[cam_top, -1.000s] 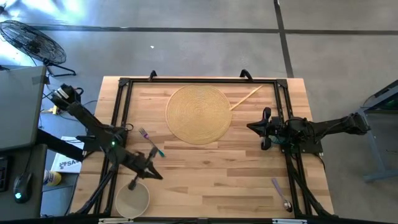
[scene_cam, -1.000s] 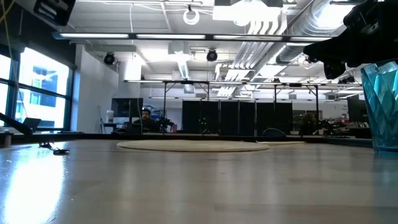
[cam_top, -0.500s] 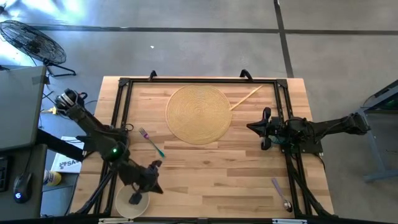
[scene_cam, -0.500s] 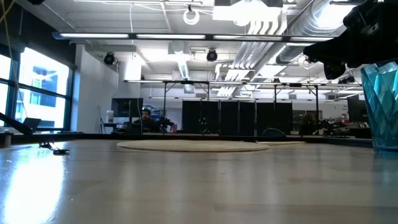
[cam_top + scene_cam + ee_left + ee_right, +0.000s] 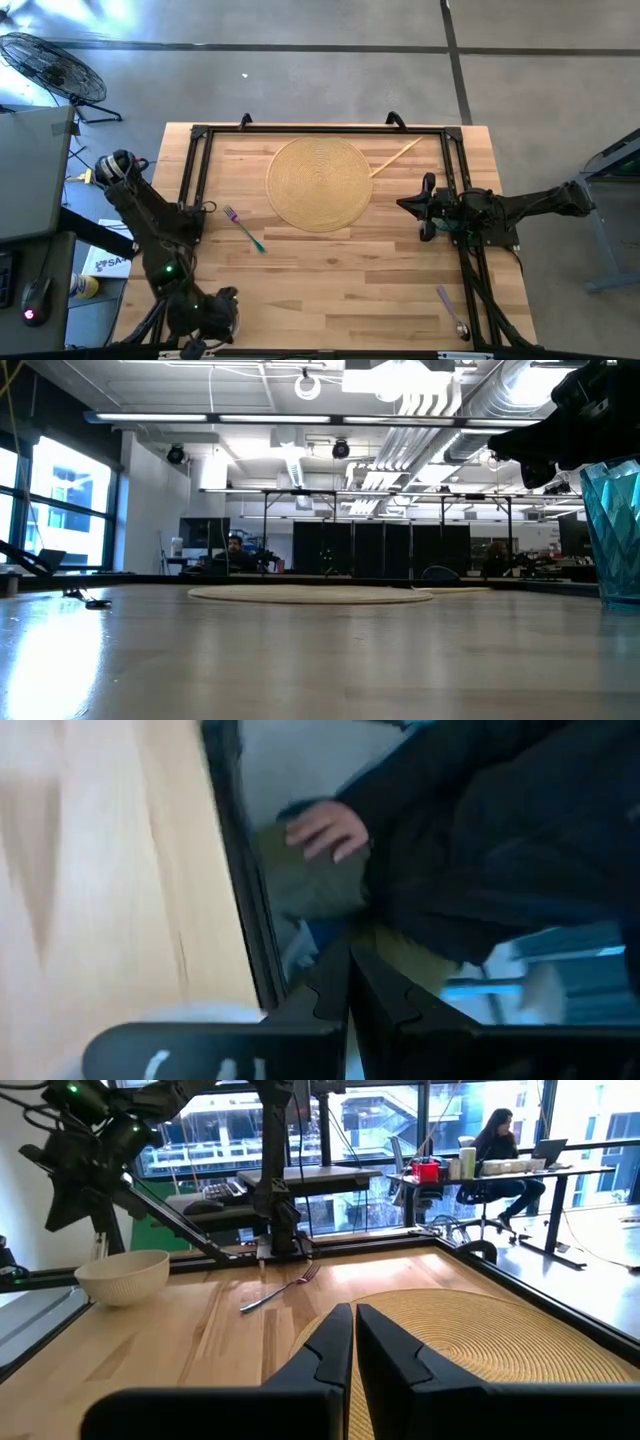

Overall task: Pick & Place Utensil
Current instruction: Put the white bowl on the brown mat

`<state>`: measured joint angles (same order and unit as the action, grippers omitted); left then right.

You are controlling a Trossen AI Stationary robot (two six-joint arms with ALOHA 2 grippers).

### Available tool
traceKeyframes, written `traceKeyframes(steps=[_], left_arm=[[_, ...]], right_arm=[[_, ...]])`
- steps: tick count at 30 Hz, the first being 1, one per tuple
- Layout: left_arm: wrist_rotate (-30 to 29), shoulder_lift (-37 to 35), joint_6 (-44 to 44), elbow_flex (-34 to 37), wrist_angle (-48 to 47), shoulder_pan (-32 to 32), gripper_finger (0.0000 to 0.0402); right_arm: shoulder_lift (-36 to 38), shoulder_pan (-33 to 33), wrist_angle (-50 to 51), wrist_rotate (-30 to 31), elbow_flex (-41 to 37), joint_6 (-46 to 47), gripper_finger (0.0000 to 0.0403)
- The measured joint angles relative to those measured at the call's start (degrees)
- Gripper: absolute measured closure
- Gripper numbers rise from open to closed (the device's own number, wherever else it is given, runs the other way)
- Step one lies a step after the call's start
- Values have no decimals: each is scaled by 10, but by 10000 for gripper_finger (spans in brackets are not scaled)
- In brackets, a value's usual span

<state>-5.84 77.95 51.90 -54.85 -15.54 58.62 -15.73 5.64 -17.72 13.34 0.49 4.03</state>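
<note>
Hanging shut and empty, the left gripper [image 5: 205, 335] sits over the table's near left corner, well away from any utensil.

Both sets of jaws are pressed together on nothing; the right gripper [image 5: 412, 205] waits at the right rail beside the woven mat [image 5: 319, 183]. To start well, the left arm should, I judge, swing back toward the fork [image 5: 243, 228], which lies on bare wood between the left rail and the mat, open wide, and come down across the teal handle rather than the tines. A spoon [image 5: 451, 312] lies near the right front corner, a wooden stick [image 5: 395, 157] at the mat's far edge. Where the utensil belongs is unclear. The bowl [image 5: 123, 1274] is hidden under the left arm from above, and the left wrist view shows a person's hand [image 5: 325, 828] past the table edge.
</note>
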Motion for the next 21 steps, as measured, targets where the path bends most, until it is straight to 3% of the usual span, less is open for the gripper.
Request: traceKeyframes(steps=[4,13,18,21], left_arm=[[8,0,102,1,-15,12,399],[-22,5,178,1,-24,10,390],[-7,46,147,-3,103,14,350],[23,81,123,-27,123,15,320]], right_arm=[[0,0,0,0,0,0,391],[0,0,0,0,0,0,391],[0,0,0,0,0,0,391],[0,0,0,0,0,0,391]])
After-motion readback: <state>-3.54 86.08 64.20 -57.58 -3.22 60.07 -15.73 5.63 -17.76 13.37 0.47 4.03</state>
